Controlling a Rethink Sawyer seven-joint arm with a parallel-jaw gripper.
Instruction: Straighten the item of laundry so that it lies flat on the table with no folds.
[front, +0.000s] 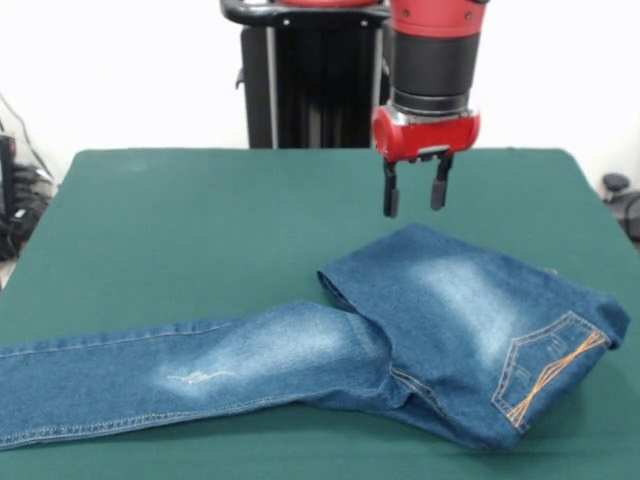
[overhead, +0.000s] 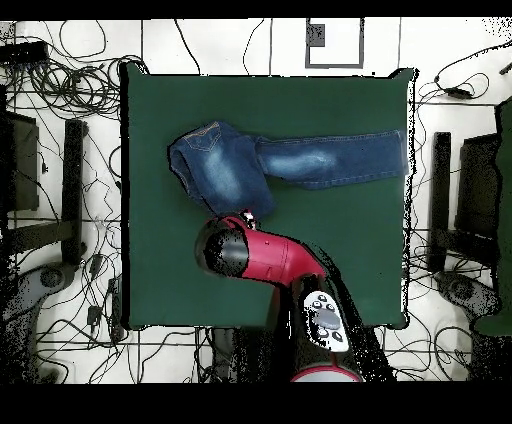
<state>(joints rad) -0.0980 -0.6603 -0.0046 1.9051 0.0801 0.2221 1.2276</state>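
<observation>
1. A pair of blue denim jeans with faded whitish patches (front: 400, 340) lies across the near part of a large rectangular table with a dark green cloth top (front: 200, 230), in the front view.
2. One leg stretches flat toward the left edge of that view, running out of the picture; a small pale stitched mark shows on its faded patch.
3. The waist and seat end is bunched at the right, folded over the leg, with an orange-embroidered back pocket (front: 550, 365) facing up near the right end.
4. Behind the fold, the red and black arm's hand (front: 414, 190) hangs above the table just beyond the jeans' far edge, its two dark fingers (front: 391, 195) parted and holding nothing.
5. From overhead, the jeans (overhead: 280, 160) lie in the table's (overhead: 340, 260) half away from the robot's base, the bunched end beside the red arm (overhead: 270, 255).
</observation>
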